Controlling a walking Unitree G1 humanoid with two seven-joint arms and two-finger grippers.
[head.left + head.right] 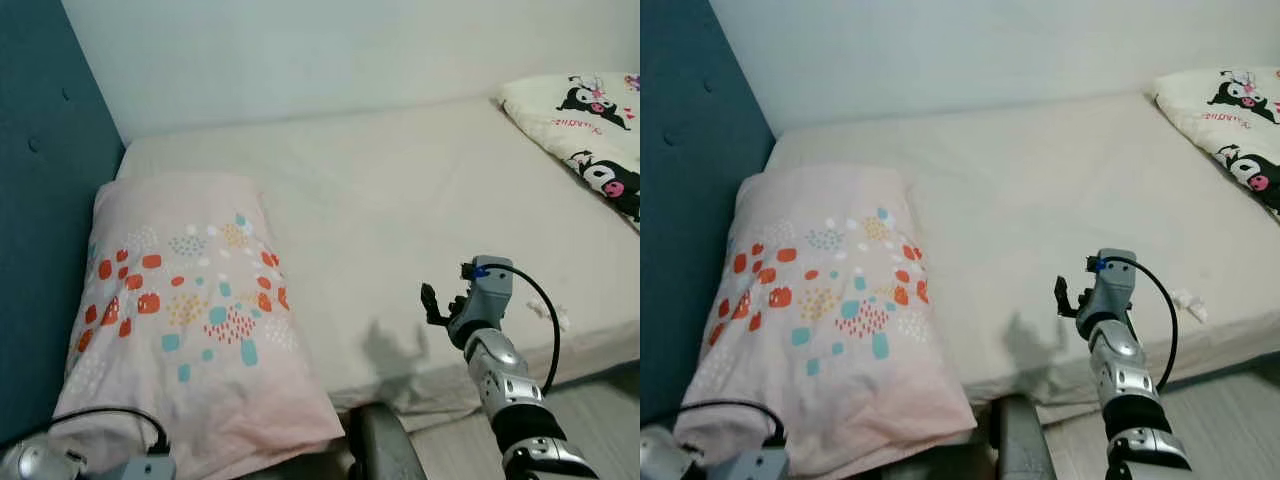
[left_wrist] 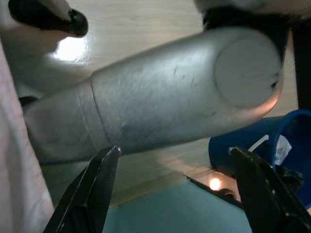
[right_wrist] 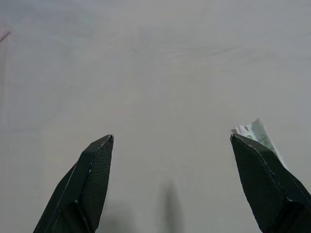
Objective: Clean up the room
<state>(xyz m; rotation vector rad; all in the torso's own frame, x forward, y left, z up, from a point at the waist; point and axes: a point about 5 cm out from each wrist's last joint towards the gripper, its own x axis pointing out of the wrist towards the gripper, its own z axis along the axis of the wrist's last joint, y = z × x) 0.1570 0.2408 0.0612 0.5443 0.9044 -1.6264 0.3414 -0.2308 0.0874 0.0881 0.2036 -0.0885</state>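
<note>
A small crumpled white paper scrap (image 1: 548, 312) lies on the cream bed sheet (image 1: 400, 200) near the bed's front right edge. My right gripper (image 1: 431, 298) hovers over the sheet just left of the scrap, and in the right wrist view the right gripper (image 3: 172, 138) is open with nothing between its fingers and the scrap (image 3: 256, 133) beside one fingertip. My left arm (image 1: 40, 462) hangs low at the bottom left, beside the pillow. The left gripper (image 2: 175, 150) is open and empty, pointing at a silver limb of mine (image 2: 160, 102).
A pink patterned pillow (image 1: 185, 300) lies at the bed's left end against a teal headboard (image 1: 40, 200). A cartoon-print blanket (image 1: 590, 125) covers the far right. A blue bin (image 2: 291, 145) holding litter stands on the wooden floor (image 1: 600, 400).
</note>
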